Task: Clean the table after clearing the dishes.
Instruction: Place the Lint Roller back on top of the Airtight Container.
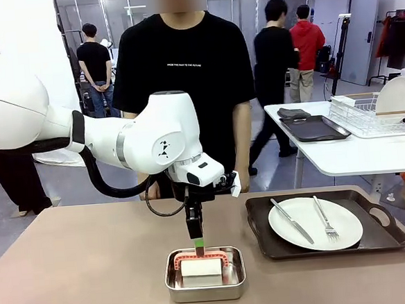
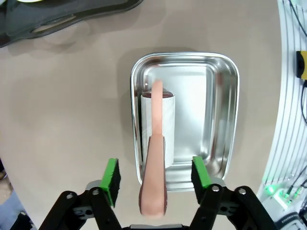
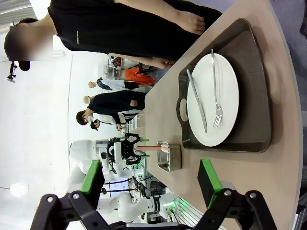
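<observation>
Right gripper (image 3: 151,178): green pads spread wide, nothing between them.
Left gripper (image 2: 156,176): jaws parted, straddling the pink handle (image 2: 156,158) with a gap on each side, no grip. In the front view it's edge-on, so the spread can't be read there.
The handle arches over a white roller (image 1: 201,266). Roller material unclear, lower part hidden by the pan wall.
One shiny rectangular steel pan (image 1: 206,291), rounded corners, on the matte beige table (image 1: 93,271).
To its right, close by: one dark handled tray (image 1: 261,238) carrying one round white plate (image 1: 311,217), one knife (image 1: 292,221), one fork (image 1: 325,220).
Person in a black tee (image 1: 183,77) at the far edge, partly behind the left arm.
</observation>
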Controlling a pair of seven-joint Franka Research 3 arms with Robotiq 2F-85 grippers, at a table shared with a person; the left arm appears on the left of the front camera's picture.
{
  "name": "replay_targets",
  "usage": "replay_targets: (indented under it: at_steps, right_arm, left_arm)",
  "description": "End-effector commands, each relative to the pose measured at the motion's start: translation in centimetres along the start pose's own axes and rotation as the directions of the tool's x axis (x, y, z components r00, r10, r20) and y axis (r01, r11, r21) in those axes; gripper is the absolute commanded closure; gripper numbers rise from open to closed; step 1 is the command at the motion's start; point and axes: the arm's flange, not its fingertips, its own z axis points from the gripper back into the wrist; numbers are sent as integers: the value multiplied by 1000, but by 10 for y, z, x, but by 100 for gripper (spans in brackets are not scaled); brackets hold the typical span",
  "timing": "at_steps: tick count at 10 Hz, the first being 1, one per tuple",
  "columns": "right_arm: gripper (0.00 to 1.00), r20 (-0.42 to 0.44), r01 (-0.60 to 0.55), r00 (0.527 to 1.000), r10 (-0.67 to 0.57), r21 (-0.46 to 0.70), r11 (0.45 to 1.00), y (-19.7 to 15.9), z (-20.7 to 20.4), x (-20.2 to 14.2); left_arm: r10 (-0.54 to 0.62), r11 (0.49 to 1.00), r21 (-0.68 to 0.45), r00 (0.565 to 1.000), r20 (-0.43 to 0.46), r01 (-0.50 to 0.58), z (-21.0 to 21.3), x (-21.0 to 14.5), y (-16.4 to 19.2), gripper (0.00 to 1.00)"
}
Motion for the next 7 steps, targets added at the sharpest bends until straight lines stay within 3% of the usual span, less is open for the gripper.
replay_targets:
  at_steps: [1, 5, 7]
  right_arm:
    - [0, 2, -3, 1000, 3, 1, 1000, 3, 1, -1]
    - [0, 2, -3, 1000, 3, 1, 1000, 3, 1, -1]
    - [0, 2, -3, 1000, 3, 1, 1000, 3, 1, -1]
  left_arm:
    - [0, 1000, -24, 1000, 4, 0, 17, -4, -6, 0]
    - [-36, 998, -59, 999, 36, 38, 26, -10, -9, 0]
    - [6, 1000, -10, 1000, -6, -6, 21, -2, -5, 0]
